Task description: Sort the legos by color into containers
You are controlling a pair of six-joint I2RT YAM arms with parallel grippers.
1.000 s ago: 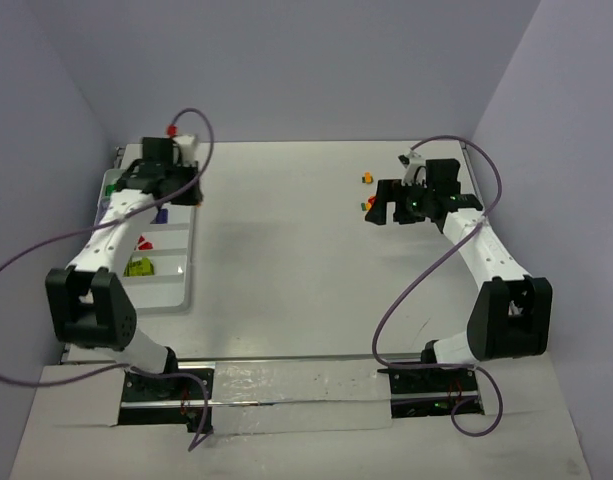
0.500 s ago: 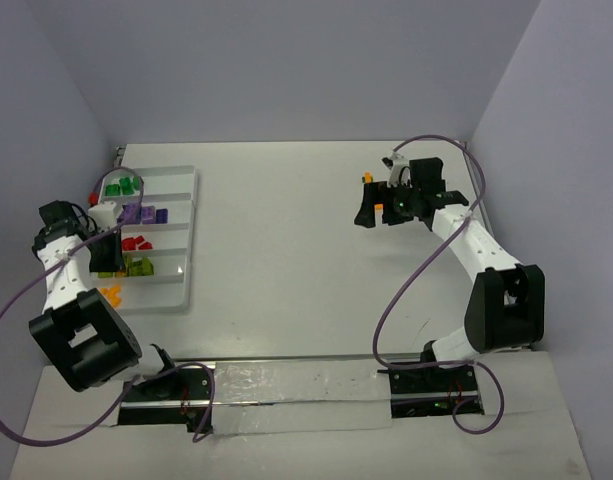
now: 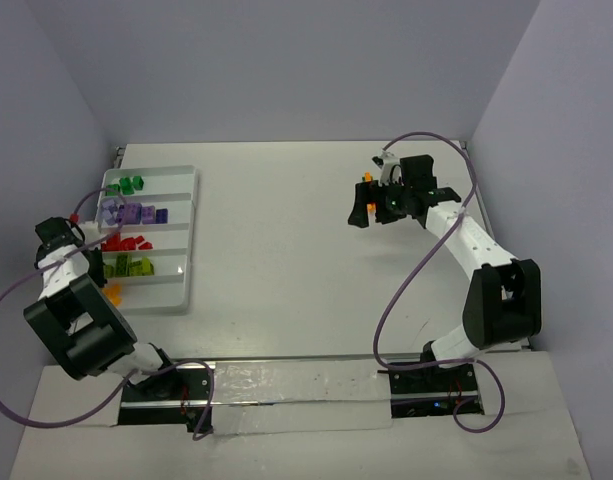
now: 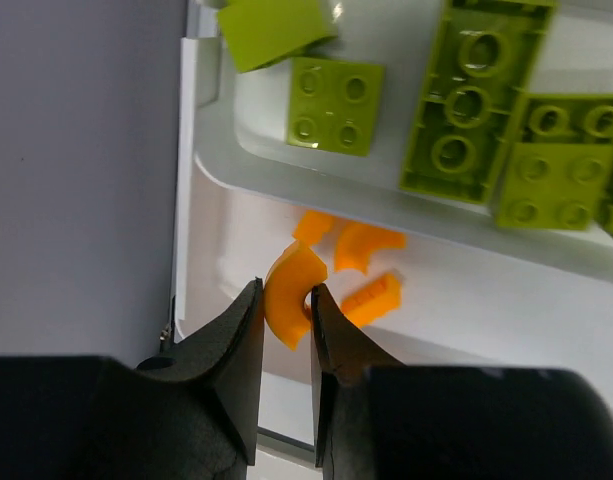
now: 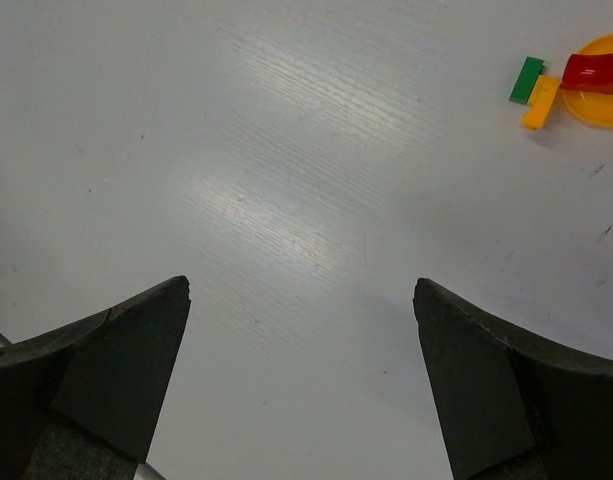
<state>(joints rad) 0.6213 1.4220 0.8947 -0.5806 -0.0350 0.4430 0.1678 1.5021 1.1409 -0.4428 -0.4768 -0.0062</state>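
Over at the left edge of the table [image 3: 286,250], the left claw [image 4: 285,300] is pinched nearly shut on a curved orange brick [image 4: 289,270]. It hangs above the nearest compartment of the tray [image 3: 178,290], where other orange pieces [image 4: 358,245] lie, with lime bricks [image 4: 471,95] in the next row. Across the table the right claw [image 5: 301,288] gapes wide, holding nothing, near a loose red piece [image 5: 596,70], a green piece [image 5: 527,80] and an orange bit [image 5: 539,103].

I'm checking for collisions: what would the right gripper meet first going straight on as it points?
Likely bare table. The open right gripper holds nothing; the loose legos lie off to one side, out of that line.
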